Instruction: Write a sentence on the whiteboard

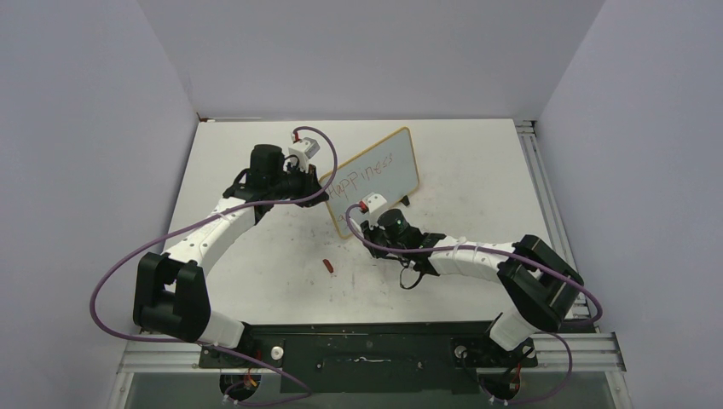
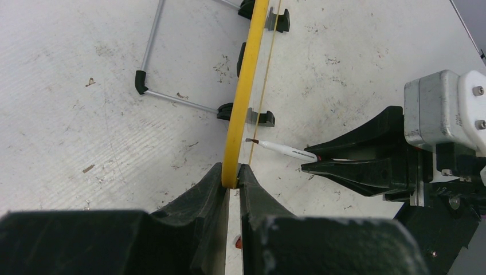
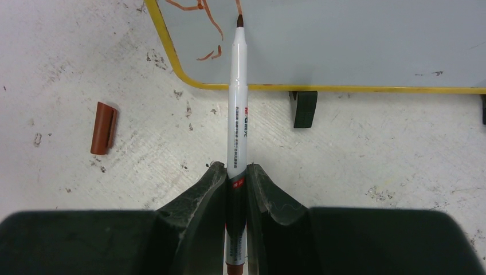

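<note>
The whiteboard (image 1: 375, 175) stands tilted on little black feet at mid-table, with a yellow frame (image 2: 245, 91). Red lettering (image 1: 362, 175) reading roughly "Happiness" runs in one slanted line across it. My left gripper (image 2: 231, 175) is shut on the frame's left edge. My right gripper (image 3: 236, 172) is shut on a white red-ink marker (image 3: 237, 97). The marker tip sits at the board's lower left corner (image 3: 189, 63), by red strokes (image 3: 209, 23). The right gripper (image 1: 373, 223) is in front of the board.
The marker's red cap (image 1: 329, 266) lies on the table in front of the board, also in the right wrist view (image 3: 103, 128). The board's wire stand (image 2: 150, 54) sits behind it. Purple cables loop over both arms. The tabletop is scuffed.
</note>
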Motion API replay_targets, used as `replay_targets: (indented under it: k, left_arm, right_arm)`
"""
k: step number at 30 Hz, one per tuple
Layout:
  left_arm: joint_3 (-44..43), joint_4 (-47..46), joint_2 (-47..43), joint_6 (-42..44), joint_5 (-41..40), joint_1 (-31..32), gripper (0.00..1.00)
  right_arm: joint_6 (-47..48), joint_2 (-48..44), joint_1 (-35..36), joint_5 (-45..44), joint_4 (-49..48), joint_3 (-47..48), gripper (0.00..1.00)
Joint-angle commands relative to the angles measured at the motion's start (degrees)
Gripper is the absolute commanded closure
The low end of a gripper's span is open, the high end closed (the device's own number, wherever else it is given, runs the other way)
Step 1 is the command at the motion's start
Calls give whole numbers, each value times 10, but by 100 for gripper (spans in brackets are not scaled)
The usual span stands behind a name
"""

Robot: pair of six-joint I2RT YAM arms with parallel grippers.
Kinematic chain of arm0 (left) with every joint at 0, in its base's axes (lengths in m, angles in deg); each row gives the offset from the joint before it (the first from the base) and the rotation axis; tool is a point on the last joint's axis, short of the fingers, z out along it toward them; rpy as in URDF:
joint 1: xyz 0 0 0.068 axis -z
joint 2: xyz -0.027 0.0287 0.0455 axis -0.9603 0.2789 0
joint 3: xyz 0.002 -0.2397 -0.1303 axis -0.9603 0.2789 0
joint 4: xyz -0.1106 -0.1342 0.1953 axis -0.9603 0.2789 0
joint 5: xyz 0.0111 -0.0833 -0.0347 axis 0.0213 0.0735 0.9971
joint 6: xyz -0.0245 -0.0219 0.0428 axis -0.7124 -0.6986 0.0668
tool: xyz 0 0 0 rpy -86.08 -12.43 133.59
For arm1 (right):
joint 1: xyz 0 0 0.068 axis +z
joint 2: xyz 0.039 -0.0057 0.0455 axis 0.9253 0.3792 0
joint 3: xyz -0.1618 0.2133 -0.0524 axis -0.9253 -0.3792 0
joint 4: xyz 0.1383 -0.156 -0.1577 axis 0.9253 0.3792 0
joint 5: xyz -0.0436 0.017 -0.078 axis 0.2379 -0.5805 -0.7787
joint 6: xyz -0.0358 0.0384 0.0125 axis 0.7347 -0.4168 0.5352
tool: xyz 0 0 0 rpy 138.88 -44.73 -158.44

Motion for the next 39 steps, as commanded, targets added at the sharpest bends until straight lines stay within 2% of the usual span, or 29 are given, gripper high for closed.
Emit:
replay_targets:
  k: [1,15,39]
  left_arm:
    - [-19,-8,-21,8,2,1,100]
    - [-19,-9,-20,9,1,1,100]
    - [-19,-8,-21,9,2,1,100]
  right_arm:
    - [-6,9,7,-12,-18,-3,95]
    - [-11,-2,8,-39,-45,14,95]
    - [-17,12,0,-59,-39,35,95]
